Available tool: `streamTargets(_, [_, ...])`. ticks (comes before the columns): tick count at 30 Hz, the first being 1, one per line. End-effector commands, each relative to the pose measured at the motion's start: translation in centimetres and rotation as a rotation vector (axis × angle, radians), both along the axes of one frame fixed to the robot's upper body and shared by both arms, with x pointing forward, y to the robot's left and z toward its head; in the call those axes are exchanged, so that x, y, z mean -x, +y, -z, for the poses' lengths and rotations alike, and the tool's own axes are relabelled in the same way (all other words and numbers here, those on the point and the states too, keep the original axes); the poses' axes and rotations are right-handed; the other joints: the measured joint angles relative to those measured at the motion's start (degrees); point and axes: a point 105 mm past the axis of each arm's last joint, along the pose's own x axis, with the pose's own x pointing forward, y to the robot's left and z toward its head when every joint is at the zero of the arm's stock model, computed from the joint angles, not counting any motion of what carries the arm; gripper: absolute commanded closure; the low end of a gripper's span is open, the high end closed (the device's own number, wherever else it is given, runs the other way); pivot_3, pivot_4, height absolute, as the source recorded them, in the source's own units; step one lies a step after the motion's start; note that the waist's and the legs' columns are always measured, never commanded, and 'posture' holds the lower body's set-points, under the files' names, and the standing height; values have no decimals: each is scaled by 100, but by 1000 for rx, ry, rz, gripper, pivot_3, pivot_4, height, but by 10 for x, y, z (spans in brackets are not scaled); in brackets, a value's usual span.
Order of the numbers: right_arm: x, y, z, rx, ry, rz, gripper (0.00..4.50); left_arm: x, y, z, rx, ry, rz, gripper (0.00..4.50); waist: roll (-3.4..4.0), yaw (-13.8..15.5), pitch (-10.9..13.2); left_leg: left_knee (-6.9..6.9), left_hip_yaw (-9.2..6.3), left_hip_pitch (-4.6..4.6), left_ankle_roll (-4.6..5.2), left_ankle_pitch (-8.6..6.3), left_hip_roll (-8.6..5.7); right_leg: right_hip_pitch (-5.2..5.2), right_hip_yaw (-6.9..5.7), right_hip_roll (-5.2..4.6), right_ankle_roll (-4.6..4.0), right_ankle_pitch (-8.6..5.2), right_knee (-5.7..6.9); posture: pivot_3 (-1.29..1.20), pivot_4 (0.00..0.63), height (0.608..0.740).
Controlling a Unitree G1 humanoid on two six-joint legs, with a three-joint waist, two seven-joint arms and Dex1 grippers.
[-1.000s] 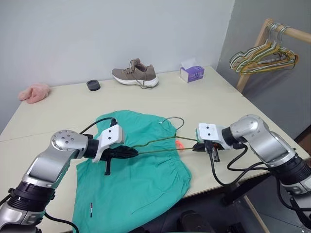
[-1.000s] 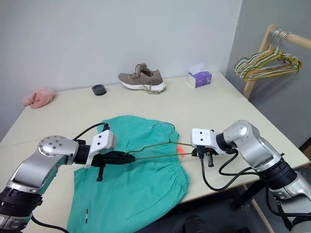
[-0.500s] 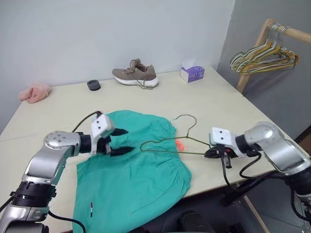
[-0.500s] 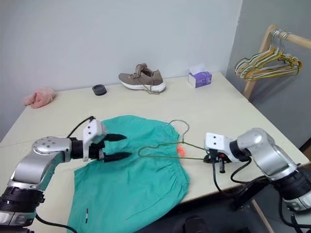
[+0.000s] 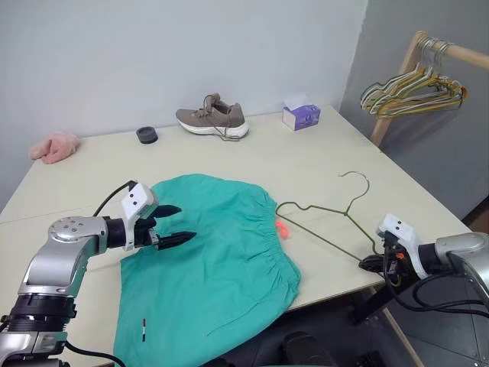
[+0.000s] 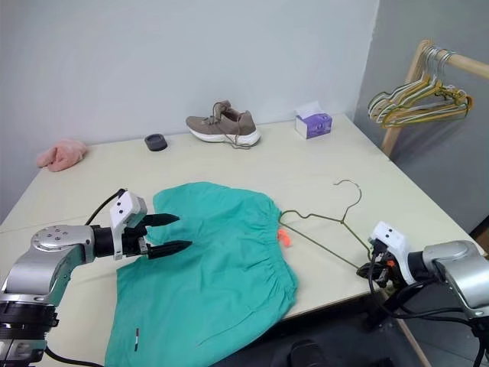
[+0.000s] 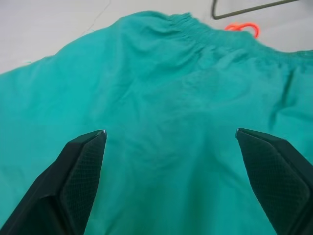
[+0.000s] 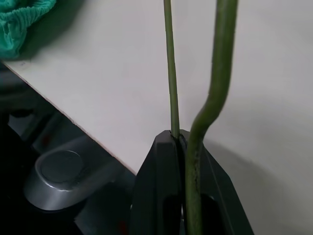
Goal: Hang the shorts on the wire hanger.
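The left gripper was held with jaws spread wide and empty, poised over the left edge of the shorts, which lay flat on the worktop just ahead of the jaws. The right gripper was clamped on a corner of the wire hanger. The hanger lay right of the waistband, long axis running diagonally, hook away. A tissue box was present at the back of the table.

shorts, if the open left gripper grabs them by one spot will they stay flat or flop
Probably flop: the shorts lie as thin, wrinkled cloth on the table, so the rest would likely sag and drag. They look light. The gathered waistband seems thicker, likely a surer hold for the left gripper.
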Motion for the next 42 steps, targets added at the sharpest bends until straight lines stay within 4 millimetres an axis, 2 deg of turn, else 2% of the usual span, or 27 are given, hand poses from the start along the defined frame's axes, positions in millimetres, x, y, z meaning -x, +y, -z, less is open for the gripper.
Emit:
streamTargets(1, [-6, 6, -8, -34, -18, 30, 4500, 6, -8, -11, -4, -22, 82, 24, 0, -17, -2, 1, 0, 1, 0, 0, 0, 0, 0, 0, 2, 0, 0, -333, 0, 740])
streamTargets(7, [-8, 27, -6, -85, 66, -2, 4500, 20, -9, -12, -13, 37, 156, 24, 1, -90, -3, 2, 3, 0, 1, 0, 2, 0, 2, 0, 4, 1, 1, -310, 0, 740])
streamTargets(13, [-8, 34, -7, -105, 151, -8, 4500, 28, -6, -15, -14, 61, 176, 24, 2, -73, -3, -2, 2, -1, 2, 0, 1, -2, 2, 0, 4, 1, -1, -294, 0, 740])
streamTargets(21, [-14, 28, -17, -180, 186, 129, 4500, 12, 3, -24, 51, -28, 56, 24, 1, 30, -3, -1, 0, -2, 2, -1, 1, -3, 1, -1, 4, 1, -1, -300, 0, 740])
streamTargets(27, [2, 23, -15, -173, 237, 152, 4500, 10, 6, -26, 47, -21, 56, 24, 1, 29, -4, -3, 0, -4, 2, -1, 1, -3, 1, -1, 5, 2, -2, -308, 0, 740])
streamTargets(42, [3, 56, -16, -210, 280, 24, 4500, 12, 7, -22, 33, -21, 51, 24, 2, 25, -5, -2, 1, -3, 2, -1, 2, -4, 2, -1, 5, 2, -2, -282, 0, 740])
